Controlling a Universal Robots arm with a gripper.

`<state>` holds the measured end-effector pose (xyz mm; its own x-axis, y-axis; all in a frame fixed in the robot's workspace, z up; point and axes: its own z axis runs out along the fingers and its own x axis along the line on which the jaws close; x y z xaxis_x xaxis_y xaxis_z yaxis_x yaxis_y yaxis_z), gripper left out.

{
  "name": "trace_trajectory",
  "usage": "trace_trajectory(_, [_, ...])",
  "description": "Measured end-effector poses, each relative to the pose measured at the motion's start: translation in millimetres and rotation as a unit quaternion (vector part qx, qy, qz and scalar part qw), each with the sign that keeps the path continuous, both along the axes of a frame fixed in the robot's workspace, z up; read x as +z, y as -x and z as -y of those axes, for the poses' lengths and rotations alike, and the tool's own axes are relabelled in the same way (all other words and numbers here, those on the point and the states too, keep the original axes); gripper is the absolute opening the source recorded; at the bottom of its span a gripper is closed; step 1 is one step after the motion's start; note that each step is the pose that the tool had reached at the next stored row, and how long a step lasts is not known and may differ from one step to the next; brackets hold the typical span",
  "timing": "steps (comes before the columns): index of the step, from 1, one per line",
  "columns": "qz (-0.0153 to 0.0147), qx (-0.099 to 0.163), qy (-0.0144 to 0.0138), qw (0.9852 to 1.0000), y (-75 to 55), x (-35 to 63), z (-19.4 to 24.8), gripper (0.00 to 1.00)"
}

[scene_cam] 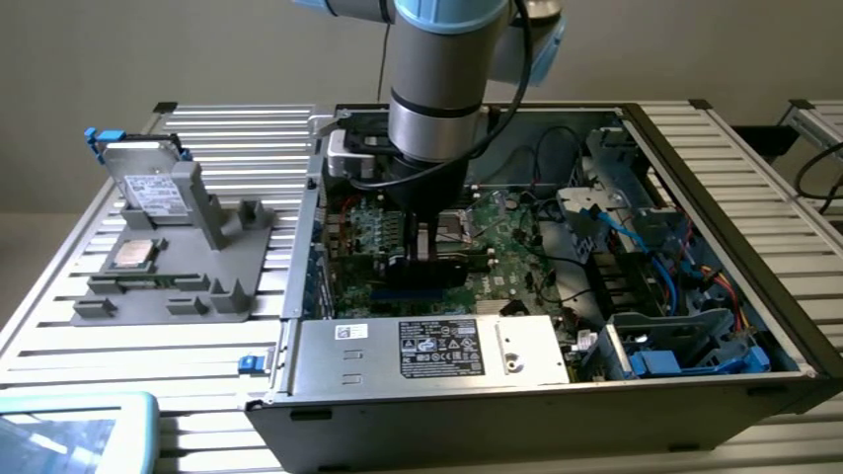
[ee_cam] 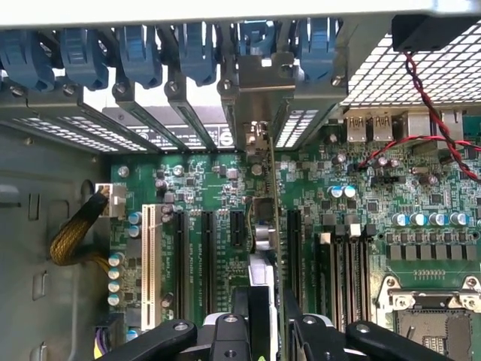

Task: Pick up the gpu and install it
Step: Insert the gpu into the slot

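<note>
Where the slatted table [scene_cam: 132, 367] reaches the exterior view's left, a grey fixture [scene_cam: 158, 308] holds a silver drive [scene_cam: 152, 188] standing upright, its white label too small to read, and a small square CPU chip [scene_cam: 136, 254] lying flat nearer the camera. Next to the right is an open computer case [scene_cam: 527, 420]. It contains a green motherboard [scene_cam: 507, 237], blue and black cables [scene_cam: 658, 247] and, along the near wall, a silver power supply [scene_cam: 527, 351] with a black label [scene_cam: 441, 348] printed in white marks that cannot be read. Inside the case the gpu [scene_cam: 441, 269] is grasped by the gripper [scene_cam: 424, 242], jaws clenched on its two faces. In the wrist view the gpu [ee_cam: 264, 226] stands on edge over the motherboard [ee_cam: 361, 210], among the expansion slots [ee_cam: 207, 256]. Its long axis runs from the gripper [ee_cam: 267, 323] to the case's rear wall. Its silver end bracket [ee_cam: 259, 94] sits at the slot openings, under a row of blue clips [ee_cam: 143, 53]. Whether the card is fully seated cannot be told. Also on the board are a white slot [ee_cam: 149, 263], a yellow-sleeved cable [ee_cam: 75, 233] and twisted red and black wires [ee_cam: 421, 143].
</note>
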<state>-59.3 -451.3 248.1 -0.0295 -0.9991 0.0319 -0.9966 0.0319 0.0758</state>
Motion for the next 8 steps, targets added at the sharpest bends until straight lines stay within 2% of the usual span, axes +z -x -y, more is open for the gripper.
trace_trajectory(8, [0.0000,0.001,0.0006,1.0000,0.0,-0.6,0.0,0.27])
